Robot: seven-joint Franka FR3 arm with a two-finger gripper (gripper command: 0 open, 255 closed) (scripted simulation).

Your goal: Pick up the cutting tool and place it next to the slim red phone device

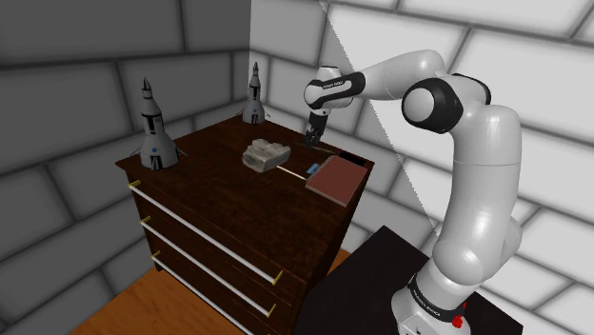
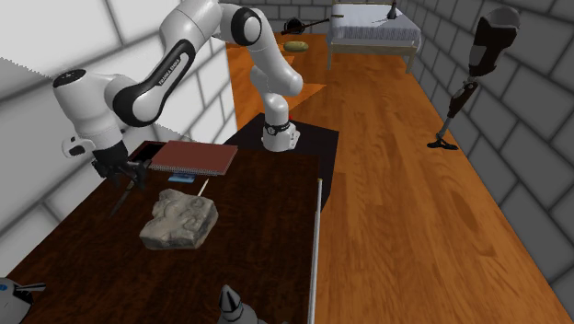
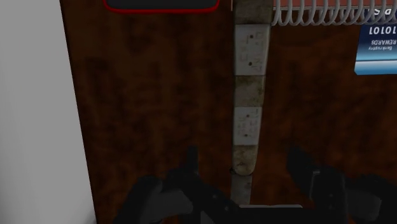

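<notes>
Wrist view: pincer spread over the cutting tool

Closest to the camera, the black pincer (image 3: 245, 170) is spread wide. Its fingers (image 3: 191, 167) stand on either side of the near end of the cutting tool (image 3: 249, 95) without touching it. The tool is a long, narrow, pale and worn strip lying flat on the dark wooden surface (image 3: 159, 102), and it runs straight away from the pincer. Farther along, its far stretch passes between two things. One is the slim phone (image 3: 162, 3), dark with a red rim, which lies just beside it on the side nearer the grey wall (image 3: 32, 95). The other is the white wire spiral (image 3: 331, 13) of a notebook. A blue printed card (image 3: 376, 44) lies just below that spiral.

In the shoulder view, the dark stand (image 1: 381, 276) sits nearest, at the lower right. From it the white arm (image 1: 466, 143) rises and reaches to the left, bringing the pincer low over the far edge of a chest of drawers (image 1: 219, 238). On its top lies the red notebook (image 1: 335, 179). A rough grey stone (image 1: 265, 155) lies well apart from the notebook, to its left. Beyond the stone, one model rocket (image 1: 155, 128) stands upright at the left corner. A second rocket (image 1: 254, 95) stands at the back corner against the grey block wall.
</notes>
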